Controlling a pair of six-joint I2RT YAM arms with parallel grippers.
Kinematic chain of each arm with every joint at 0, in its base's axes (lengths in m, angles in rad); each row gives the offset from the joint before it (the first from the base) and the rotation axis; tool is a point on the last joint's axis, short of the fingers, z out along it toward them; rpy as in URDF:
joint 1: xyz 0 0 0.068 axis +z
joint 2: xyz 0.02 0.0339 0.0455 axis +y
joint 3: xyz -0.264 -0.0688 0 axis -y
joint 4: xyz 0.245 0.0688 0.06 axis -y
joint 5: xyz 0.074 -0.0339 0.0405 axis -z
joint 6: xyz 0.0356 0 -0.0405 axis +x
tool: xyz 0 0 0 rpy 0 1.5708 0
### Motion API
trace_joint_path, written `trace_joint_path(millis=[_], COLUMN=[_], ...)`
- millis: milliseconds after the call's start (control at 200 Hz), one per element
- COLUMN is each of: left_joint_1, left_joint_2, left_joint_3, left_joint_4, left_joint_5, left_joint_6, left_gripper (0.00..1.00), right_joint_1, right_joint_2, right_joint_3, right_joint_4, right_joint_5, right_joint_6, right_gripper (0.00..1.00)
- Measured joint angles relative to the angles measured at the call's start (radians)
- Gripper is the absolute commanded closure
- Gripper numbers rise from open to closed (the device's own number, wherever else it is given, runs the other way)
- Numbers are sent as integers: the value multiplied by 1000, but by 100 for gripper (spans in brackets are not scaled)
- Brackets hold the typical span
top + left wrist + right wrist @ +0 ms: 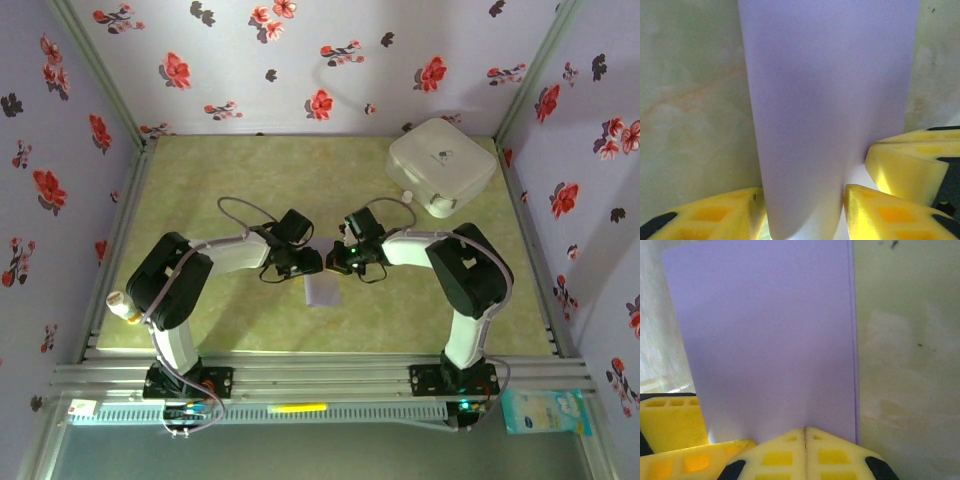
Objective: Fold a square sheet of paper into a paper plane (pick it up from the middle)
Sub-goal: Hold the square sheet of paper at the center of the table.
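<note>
Work surface: pale green marbled table top [240,180], walled on three sides by lilac panels printed with red flowers [320,60]; a white rounded plastic box [442,165] sits at the far right corner, well apart from both arms.

Both arms reach inward and meet near the middle of the table; the left gripper [303,264] and right gripper [340,260] face each other, close together. The square sheet of pale lavender paper [322,290] shows just nearward of them, between the two; from above it cannot be told whether it rests on the table or hangs clear.

Left gripper, own wrist view: yellow fingers [715,217] stand part-way apart; the sheet rises between them as a bowed, rounded fold that fills the gap and touches both pads; recorded as part open around the bowed sheet, which is not pressed flat. The right gripper's paired yellow fingers enter that view from the right, tips against the sheet's side.

Right gripper, own wrist view: both yellow fingers [785,455] are pressed together with no gap at the seam; the sheet's near edge meets the tips exactly at that seam, a faint crease running up from it; recorded as pinched there. The left gripper's fingers show at lower left, just beside the sheet.

Sheet condition: plain, unmarked; its right-hand edge shows two layers, one slightly proud of the other.
</note>
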Motion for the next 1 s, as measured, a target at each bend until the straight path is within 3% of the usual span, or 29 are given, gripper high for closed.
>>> trace_joint_path(millis=[325, 515, 605, 695, 915, 1000], left_joint_1=[-1, 26, 42, 53, 74, 74], left_joint_2=[-31, -184, -269, -323, -326, -303], left_joint_3=[-14, -74, -103, -142, -239, -248], left_joint_4=[14, 31, 57, 104, 268, 335], left_joint_5=[-6, -30, -30, -16, 97, 135], left_joint_6=[-3, -8, -18, -26, -89, -108], left_gripper=[46, 46, 53, 68, 100, 100], right_joint_1=[6, 10, 10, 10, 10, 10], right_joint_2=[-2, 16, 29, 36, 38, 38], right_joint_3=[18, 76, 106, 124, 127, 126], right_joint_4=[-39, -129, -172, -196, -202, -202], right_joint_5=[33, 52, 55, 56, 56, 56], right_joint_6=[-68, -132, -163, -180, -181, -181], right_gripper=[100, 100, 100, 100, 100, 100])
